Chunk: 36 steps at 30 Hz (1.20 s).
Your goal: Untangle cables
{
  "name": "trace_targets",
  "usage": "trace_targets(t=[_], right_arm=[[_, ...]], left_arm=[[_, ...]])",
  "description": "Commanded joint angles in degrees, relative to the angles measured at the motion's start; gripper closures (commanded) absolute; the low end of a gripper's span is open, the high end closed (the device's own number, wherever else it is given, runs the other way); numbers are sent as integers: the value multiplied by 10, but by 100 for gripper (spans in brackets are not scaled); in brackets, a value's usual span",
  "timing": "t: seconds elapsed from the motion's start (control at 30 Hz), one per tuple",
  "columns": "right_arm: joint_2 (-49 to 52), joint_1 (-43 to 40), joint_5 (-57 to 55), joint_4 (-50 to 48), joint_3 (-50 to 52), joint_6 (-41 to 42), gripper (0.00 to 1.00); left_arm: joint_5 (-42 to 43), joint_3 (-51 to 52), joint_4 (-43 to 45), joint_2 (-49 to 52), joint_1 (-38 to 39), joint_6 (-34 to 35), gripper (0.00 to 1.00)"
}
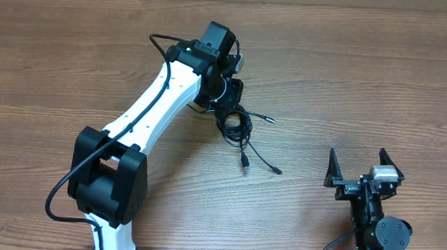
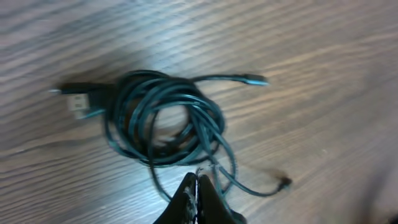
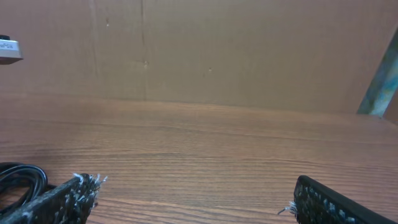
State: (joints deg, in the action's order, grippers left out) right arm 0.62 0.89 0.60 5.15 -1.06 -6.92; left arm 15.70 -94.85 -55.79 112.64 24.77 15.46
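Right gripper sits near the front of the wood table, on the right. Its jaws are spread wide and hold nothing, well apart from the cables. Farther in, near mid-table, the cables lie as one black coiled bunch, with loose ends trailing toward the front and one to the right. The left wrist view shows a flat USB plug at one side of the coil and a small plug at the other. Left gripper is at the bunch's far edge, fingers pressed together. Whether they pinch a strand cannot be told.
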Motion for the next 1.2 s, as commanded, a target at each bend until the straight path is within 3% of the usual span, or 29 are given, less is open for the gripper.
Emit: trace_targets(t=[0.0, 0.13, 0.2, 0.23, 0.33, 1.17], right_arm=[[-5, 3, -5, -3, 6, -2, 0], [-5, 3, -5, -3, 6, -2, 0], [-5, 3, -5, -3, 6, -2, 0], [-5, 3, -5, -3, 6, -2, 0], [-5, 3, -5, -3, 6, -2, 0], [-5, 3, -5, -3, 6, -2, 0]], left_arm=[[-85, 14, 2, 6, 7, 50, 91], [-97, 45, 10, 6, 7, 92, 85], [-97, 66, 23, 6, 7, 103, 73], [-97, 71, 28, 6, 8, 106, 60], [-97, 82, 37, 6, 8, 105, 1], [-98, 82, 38, 6, 7, 105, 0]])
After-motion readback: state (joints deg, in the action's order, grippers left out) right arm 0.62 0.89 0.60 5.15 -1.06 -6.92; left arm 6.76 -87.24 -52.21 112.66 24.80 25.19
